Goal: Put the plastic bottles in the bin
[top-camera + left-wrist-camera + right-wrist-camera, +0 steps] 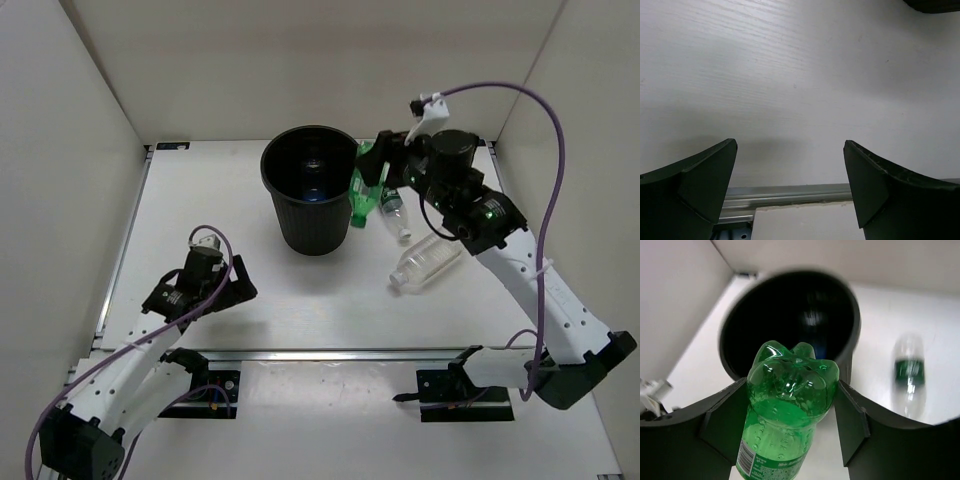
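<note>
My right gripper [378, 172] is shut on the all-green plastic bottle [360, 205], which hangs just off the bin's right side. In the right wrist view both fingers press the green bottle [790, 410], its base pointing at the black bin [740, 315]. The bin [300, 235] stands upright at the table's middle back, and something blue shows at its bottom. A clear bottle with a dark green label [397, 215] lies right of the bin, blurred in the wrist view [908, 372]. A larger clear bottle [425, 262] lies nearer. My left gripper [232, 283] is open and holds nothing.
White walls close in the table on the left, back and right. A metal rail [790, 192] runs along the near edge under the left gripper [790, 165]. The right arm's purple cable [545, 150] loops high over the right side.
</note>
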